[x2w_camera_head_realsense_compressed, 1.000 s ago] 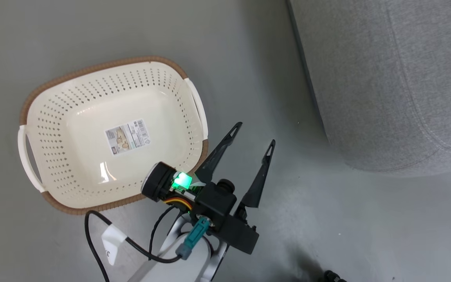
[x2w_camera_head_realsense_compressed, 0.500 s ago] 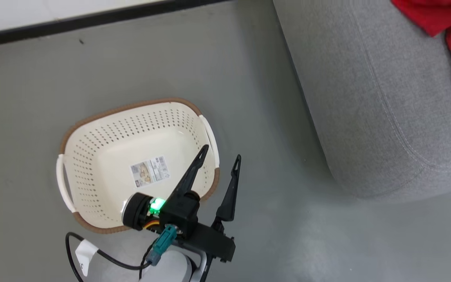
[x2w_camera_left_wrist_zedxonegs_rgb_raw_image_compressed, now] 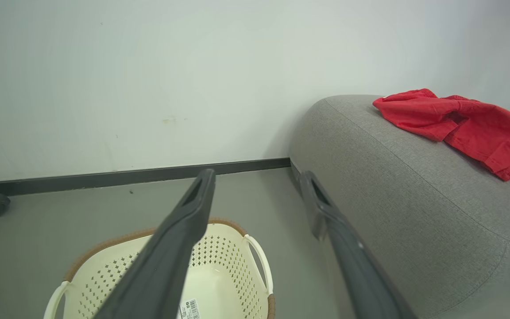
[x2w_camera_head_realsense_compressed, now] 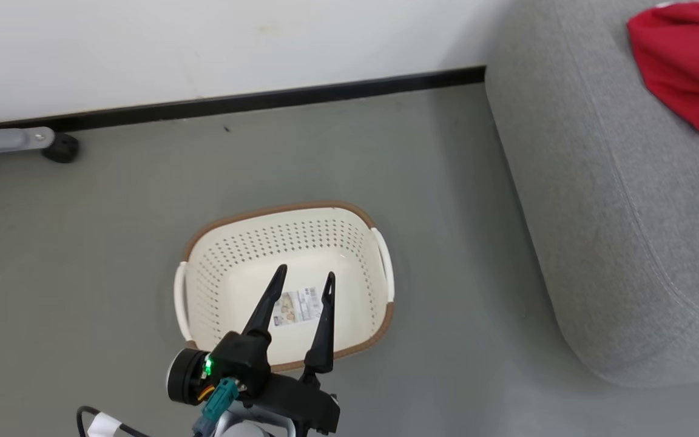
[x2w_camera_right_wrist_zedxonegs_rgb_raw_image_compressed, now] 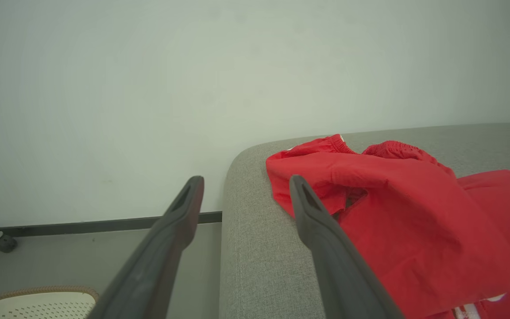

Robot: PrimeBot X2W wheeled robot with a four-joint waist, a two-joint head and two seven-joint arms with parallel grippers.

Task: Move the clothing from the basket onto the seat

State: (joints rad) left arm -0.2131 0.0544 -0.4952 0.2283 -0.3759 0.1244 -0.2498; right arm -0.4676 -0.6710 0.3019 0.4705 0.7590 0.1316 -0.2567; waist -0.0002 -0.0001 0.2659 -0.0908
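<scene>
Head view puts my left gripper (x2w_camera_head_realsense_compressed: pixel 305 273) above the basket (x2w_camera_head_realsense_compressed: pixel 276 209), its two fingers spread wide with nothing between them. Past them I see just the barcode sticker (x2w_camera_head_realsense_compressed: pixel 298 306) on the bare bottom. The clothing (x2w_camera_head_realsense_compressed: pixel 683 73) lies bunched on the seat (x2w_camera_head_realsense_compressed: pixel 598 212), near its rounded end by the wall (x2w_camera_head_realsense_compressed: pixel 204 42) and well apart from the basket. My right gripper (x2w_camera_right_wrist_zedxonegs_rgb_raw_image_compressed: pixel 246 178) is likewise spread and empty, pointing toward the red heap; how near it is I cannot tell.

I judge the job done, so any trouble from here would be of my own making. If my right arm pushes forward, a fingertip could snag a fold and drag the fabric over the rounded end, where it might slide to the floor (x2w_camera_head_realsense_compressed: pixel 113 212). If my left arm drops, a finger could knock the rim and shove the light basket aside. Drawing both arms clear seems safest.
</scene>
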